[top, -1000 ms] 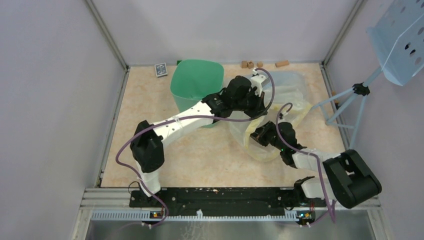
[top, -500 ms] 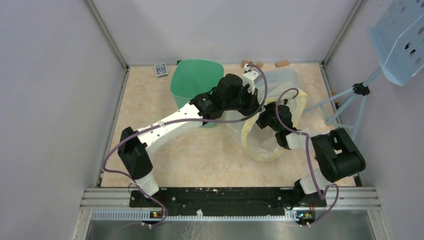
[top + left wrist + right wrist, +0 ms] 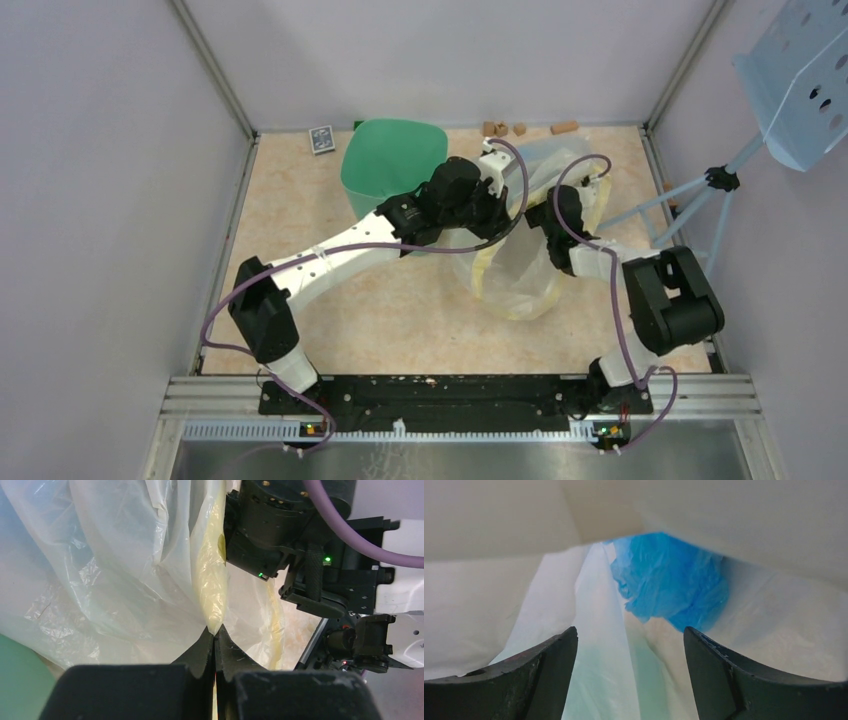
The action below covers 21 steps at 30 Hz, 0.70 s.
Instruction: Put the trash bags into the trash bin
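Blue trash bag (image 3: 669, 582) lies beyond right gripper (image 3: 629, 632)

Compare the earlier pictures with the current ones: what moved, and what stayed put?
The right tool moved away from its base into the mouth of the clear bag and opened, facing the blue bag inside. The left tool drifted slightly toward the bin, still shut on the clear bag's yellow band. The bin stayed put.

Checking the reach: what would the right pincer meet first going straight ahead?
Probably the crumpled blue trash bag, centred ahead of the open right pincer. A fold of the clear bag just left might brush one finger first; depth is unclear.
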Each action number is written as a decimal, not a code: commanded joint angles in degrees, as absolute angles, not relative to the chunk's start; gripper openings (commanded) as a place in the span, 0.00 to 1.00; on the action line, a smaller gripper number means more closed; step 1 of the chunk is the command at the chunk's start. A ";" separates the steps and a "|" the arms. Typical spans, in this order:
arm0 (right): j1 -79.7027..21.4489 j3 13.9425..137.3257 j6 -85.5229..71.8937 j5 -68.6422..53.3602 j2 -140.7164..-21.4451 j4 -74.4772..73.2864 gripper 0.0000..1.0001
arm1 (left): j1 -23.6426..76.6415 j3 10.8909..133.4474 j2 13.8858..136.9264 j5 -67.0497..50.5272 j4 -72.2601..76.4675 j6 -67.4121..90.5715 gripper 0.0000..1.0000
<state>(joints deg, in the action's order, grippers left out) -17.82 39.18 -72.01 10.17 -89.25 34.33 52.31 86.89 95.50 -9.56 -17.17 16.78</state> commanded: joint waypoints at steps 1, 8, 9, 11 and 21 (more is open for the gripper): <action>-17.04 43.66 -71.17 16.71 -93.12 35.85 0.76 | 51.95 87.18 93.04 -8.06 -15.60 16.05 0.00; -15.61 47.97 -71.30 16.02 -100.07 37.60 0.63 | 50.76 85.21 92.28 -7.28 -12.98 18.38 0.00; -15.60 48.18 -70.95 15.83 -100.59 38.35 0.59 | 50.39 85.17 92.36 -7.28 -12.76 18.59 0.00; -15.56 48.56 -70.06 15.55 -101.11 39.34 0.48 | 49.46 84.95 92.34 -7.85 -12.40 18.95 0.00; -15.22 44.23 -66.42 10.93 -94.98 40.06 0.00 | 46.06 84.55 92.50 -9.68 -10.57 20.61 0.00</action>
<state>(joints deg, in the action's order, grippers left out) -15.57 46.22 -68.18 12.80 -100.68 38.09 46.96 84.58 95.07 -8.36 -14.46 19.16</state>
